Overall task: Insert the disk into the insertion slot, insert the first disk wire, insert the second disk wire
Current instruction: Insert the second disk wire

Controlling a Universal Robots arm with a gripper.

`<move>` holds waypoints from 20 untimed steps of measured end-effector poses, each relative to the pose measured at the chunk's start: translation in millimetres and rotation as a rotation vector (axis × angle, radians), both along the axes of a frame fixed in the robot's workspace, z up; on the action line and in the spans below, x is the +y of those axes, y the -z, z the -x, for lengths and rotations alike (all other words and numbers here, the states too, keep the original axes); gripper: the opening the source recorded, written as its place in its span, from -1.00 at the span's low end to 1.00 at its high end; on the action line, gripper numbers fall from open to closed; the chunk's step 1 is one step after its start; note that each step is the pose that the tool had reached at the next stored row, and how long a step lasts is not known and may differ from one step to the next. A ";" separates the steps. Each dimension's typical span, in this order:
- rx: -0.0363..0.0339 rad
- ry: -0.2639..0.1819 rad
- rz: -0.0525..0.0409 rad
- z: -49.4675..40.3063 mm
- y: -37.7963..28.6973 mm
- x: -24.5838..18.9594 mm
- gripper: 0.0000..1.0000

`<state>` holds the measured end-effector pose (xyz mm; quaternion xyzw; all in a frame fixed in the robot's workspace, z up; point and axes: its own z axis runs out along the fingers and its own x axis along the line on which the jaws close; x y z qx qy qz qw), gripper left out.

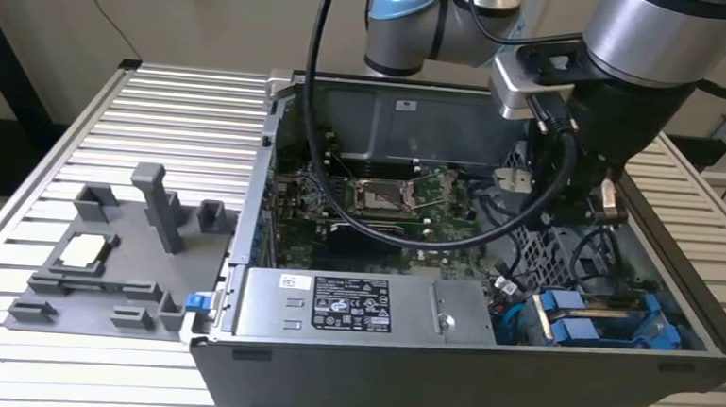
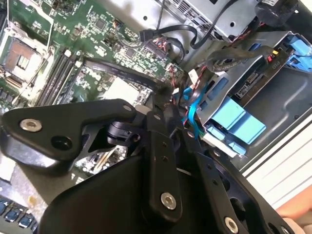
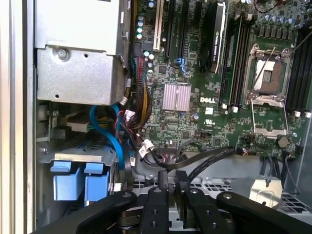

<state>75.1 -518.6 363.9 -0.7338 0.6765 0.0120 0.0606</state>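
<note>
The claw (image 2: 168,105) fills the near part of both wrist views with its black linkage arms, and in the first wrist view its fingers (image 3: 163,181) stand close together around the black plug end of a cable (image 3: 195,163) that loops across the motherboard's edge; whether they actually pinch it I cannot tell. Taking the motherboard (image 1: 382,200) as the landmark, the claw hangs just beyond its edge toward the exterior view's right, inside the open computer case (image 1: 479,381). The disk (image 1: 589,321), in its bright blue carrier, already sits in the insertion slot (image 1: 638,348), in the near corner of the case on that same side of the motherboard, its blue tabs facing up. A bundle of red, black and blue wires (image 3: 124,129) runs between the motherboard and the disk. The silver power-supply box (image 1: 357,307) lies along the motherboard's near edge. Well away from the motherboard, toward the exterior view's left, a grey fixture plate (image 1: 107,254) rests on the ribbed worktop (image 1: 180,107).
</note>
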 end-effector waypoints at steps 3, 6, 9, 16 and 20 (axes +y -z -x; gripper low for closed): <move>-0.0029 0.000 0.0002 0.2 -0.1 0.4 -0.33; -0.0158 0.000 -0.0134 0.6 0.0 0.6 -0.33; -0.0239 0.000 -0.0395 0.7 -0.1 0.6 -0.33; -0.0261 0.000 -0.0659 2.4 -4.4 0.5 -0.33; -0.0260 -0.001 -0.0686 4.3 -5.0 0.6 -0.33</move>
